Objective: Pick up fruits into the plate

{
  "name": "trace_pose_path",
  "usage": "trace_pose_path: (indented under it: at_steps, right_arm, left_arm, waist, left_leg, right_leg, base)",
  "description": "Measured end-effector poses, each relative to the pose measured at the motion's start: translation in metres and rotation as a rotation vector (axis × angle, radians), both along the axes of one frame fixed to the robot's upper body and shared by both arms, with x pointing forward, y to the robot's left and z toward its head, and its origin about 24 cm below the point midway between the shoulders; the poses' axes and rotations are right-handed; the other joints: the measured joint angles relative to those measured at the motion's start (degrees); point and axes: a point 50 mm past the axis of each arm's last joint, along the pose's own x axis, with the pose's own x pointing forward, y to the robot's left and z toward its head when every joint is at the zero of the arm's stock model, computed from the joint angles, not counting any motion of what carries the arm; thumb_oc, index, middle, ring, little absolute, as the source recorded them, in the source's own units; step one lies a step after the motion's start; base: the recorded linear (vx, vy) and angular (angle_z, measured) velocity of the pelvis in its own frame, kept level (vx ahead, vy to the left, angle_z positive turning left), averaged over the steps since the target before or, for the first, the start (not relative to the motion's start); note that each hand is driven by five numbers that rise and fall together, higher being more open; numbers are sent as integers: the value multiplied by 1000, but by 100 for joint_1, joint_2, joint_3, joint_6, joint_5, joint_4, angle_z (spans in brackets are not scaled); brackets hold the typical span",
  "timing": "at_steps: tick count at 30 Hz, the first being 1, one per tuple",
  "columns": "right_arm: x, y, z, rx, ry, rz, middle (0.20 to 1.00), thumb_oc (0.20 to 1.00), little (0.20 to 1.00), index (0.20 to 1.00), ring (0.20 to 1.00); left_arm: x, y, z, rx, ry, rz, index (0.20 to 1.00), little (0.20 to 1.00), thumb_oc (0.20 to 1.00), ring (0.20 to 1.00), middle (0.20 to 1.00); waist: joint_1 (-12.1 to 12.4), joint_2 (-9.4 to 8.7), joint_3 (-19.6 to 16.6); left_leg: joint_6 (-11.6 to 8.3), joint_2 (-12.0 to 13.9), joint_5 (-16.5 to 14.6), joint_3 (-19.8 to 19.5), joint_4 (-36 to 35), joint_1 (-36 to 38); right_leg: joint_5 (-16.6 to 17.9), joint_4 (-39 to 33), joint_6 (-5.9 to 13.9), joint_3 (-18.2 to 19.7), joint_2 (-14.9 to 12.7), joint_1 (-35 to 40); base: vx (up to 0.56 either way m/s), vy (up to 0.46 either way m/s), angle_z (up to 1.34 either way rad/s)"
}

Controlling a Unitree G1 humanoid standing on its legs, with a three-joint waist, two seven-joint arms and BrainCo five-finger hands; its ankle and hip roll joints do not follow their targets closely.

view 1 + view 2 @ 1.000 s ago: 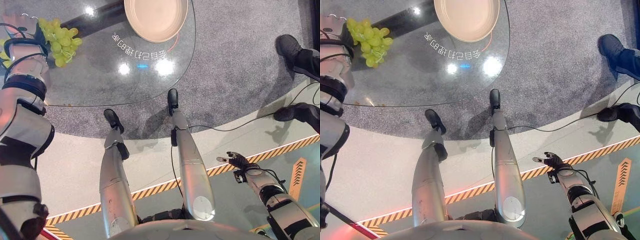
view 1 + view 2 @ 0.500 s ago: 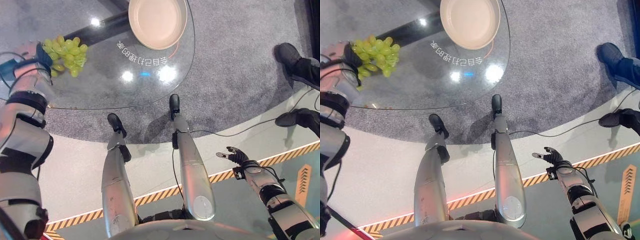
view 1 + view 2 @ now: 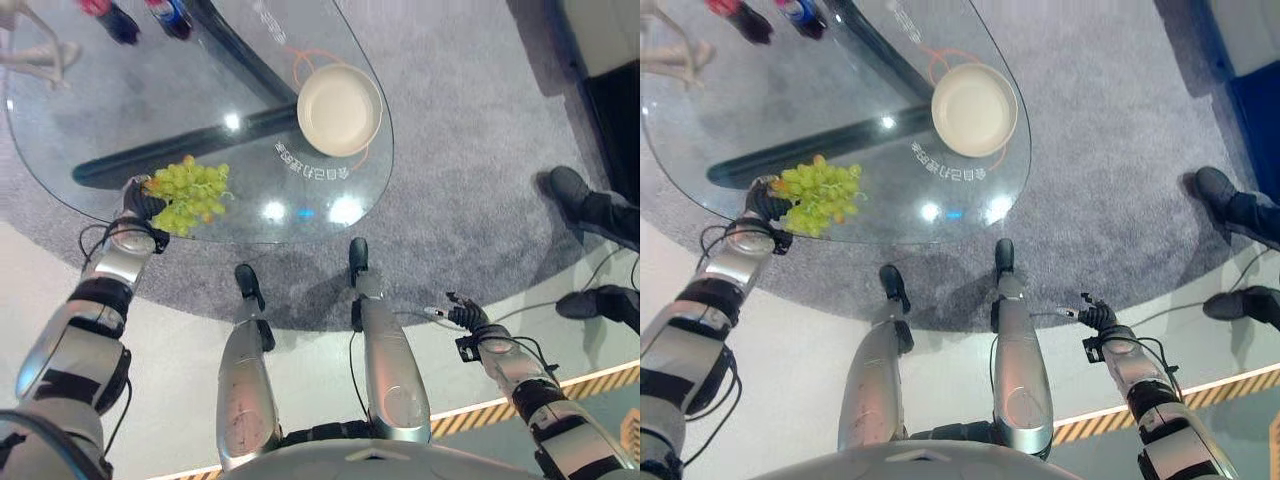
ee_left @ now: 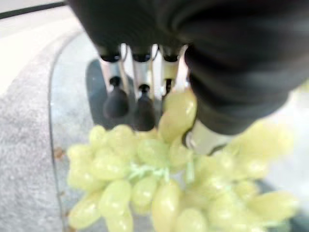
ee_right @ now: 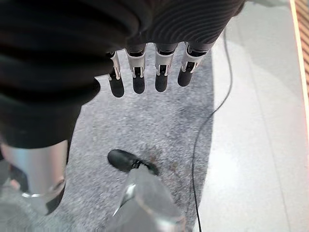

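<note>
Grapes (image 3: pixel 188 193) sit in our left hand (image 3: pixel 140 203), fingers and thumb curled round the bunch, just over the glass table (image 3: pixel 120 110) near its edge. The plate (image 3: pixel 340 110) lies well apart. Our right hand (image 3: pixel 466 316) hangs low beside us, fingers relaxed, holding nothing.

Person's shoes (image 3: pixel 585 200) cut off at edge
</note>
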Motion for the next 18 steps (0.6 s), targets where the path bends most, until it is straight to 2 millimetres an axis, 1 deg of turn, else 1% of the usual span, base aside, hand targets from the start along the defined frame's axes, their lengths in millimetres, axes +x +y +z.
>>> trace_pose_path:
  at_steps: [3,5,6,7,9,10,11,12,13,14,15,16,18]
  right_arm:
    - [-12,5,-7,3,8,17,1000,1000,1000,1000,1000]
    - [-15,5,-7,12,-17,14,1000,1000,1000,1000,1000]
    - [-15,5,-4,14,-42,16,1000,1000,1000,1000,1000]
    - [-15,6,-2,18,-60,20,1000,1000,1000,1000,1000]
    - [-11,12,7,19,-123,54,1000,1000,1000,1000,1000]
    - [-5,21,21,22,-198,108,1000,1000,1000,1000,1000]
    - [-2,31,35,31,-280,166,1000,1000,1000,1000,1000]
    - [1,36,42,37,-328,197,1000,1000,1000,1000,1000]
    - [3,37,44,36,-346,209,1000,1000,1000,1000,1000]
    - [4,37,47,35,-373,218,1000,1000,1000,1000,1000]
    - [8,37,53,28,-399,230,1000,1000,1000,1000,1000]
    - [8,37,53,26,-405,234,1000,1000,1000,1000,1000]
    - [12,36,59,22,-439,243,1000,1000,1000,1000,1000]
  left_arm:
    - [-13,-4,-17,-56,-9,-12,200,200,200,200,200]
    - [-18,-7,-20,-72,-22,-31,200,200,200,200,200]
    - [-22,-8,-21,-87,-40,-35,200,200,200,200,200]
    - [-24,-8,-22,-98,-47,-34,200,200,200,200,200]
    - [-30,-12,-25,-127,-69,-41,200,200,200,200,200]
    - [-35,-16,-24,-139,-88,-60,200,200,200,200,200]
    - [-39,-21,-20,-145,-117,-86,200,200,200,200,200]
    - [-40,-25,-22,-150,-121,-100,200,200,200,200,200]
    - [-41,-26,-23,-154,-120,-103,200,200,200,200,200]
    - [-41,-29,-24,-162,-125,-111,200,200,200,200,200]
    - [-42,-30,-23,-162,-135,-114,200,200,200,200,200]
    - [-42,-31,-22,-160,-141,-119,200,200,200,200,200]
    - [-48,-31,-29,-125,-112,-125,200,200,200,200,200]
  waist:
    - [42,35,2]
    - [54,109,-51]
    - [52,145,-70]
    - [51,169,-82]
    - [58,224,-104]
    - [39,245,-119]
    - [26,274,-217]
    - [37,327,-479]
    - [38,362,-620]
    - [59,417,-860]
    - [98,476,-979]
    - [95,480,-982]
    - [121,519,-1124]
  left_leg:
    - [-26,-10,60,-11,-365,649]
    - [-50,-33,105,-26,-573,825]
    - [-5,-39,158,-23,-641,908]
    - [-5,-40,171,-21,-686,960]
    - [-6,-45,188,-32,-791,1176]
    - [-7,-47,192,-26,-832,1359]
    - [-10,-46,182,-30,-905,1499]
    - [-12,-46,180,-34,-963,1498]
    - [-12,-48,180,-30,-984,1502]
    - [-19,-53,171,-25,-1003,1506]
    - [-20,-56,170,-40,-1019,1578]
    - [-22,-56,169,-35,-1020,1669]
    - [-45,-39,59,-15,-1024,1947]
  right_leg:
    - [-14,-266,16,-105,6,640]
    - [-15,-375,21,-165,-3,799]
    - [-5,-417,11,-177,-2,870]
    - [11,-463,32,-188,2,932]
    - [56,-570,54,-208,9,1151]
    - [57,-661,54,-231,7,1362]
    - [55,-764,55,-266,16,1522]
    - [55,-818,56,-297,20,1530]
    - [56,-849,56,-310,21,1544]
    - [50,-864,63,-324,20,1551]
    - [48,-902,70,-363,15,1663]
    - [47,-926,71,-363,15,1754]
    - [-9,-974,127,-374,24,2040]
  base:
    - [64,-4,11]
    - [61,-13,9]
    - [88,-9,4]
    - [87,-11,2]
    - [78,-26,0]
    - [75,-32,3]
    - [84,-31,6]
    - [52,-20,7]
    - [93,-35,6]
    - [117,-36,8]
    - [187,-39,7]
    - [179,-13,5]
    - [186,13,-2]
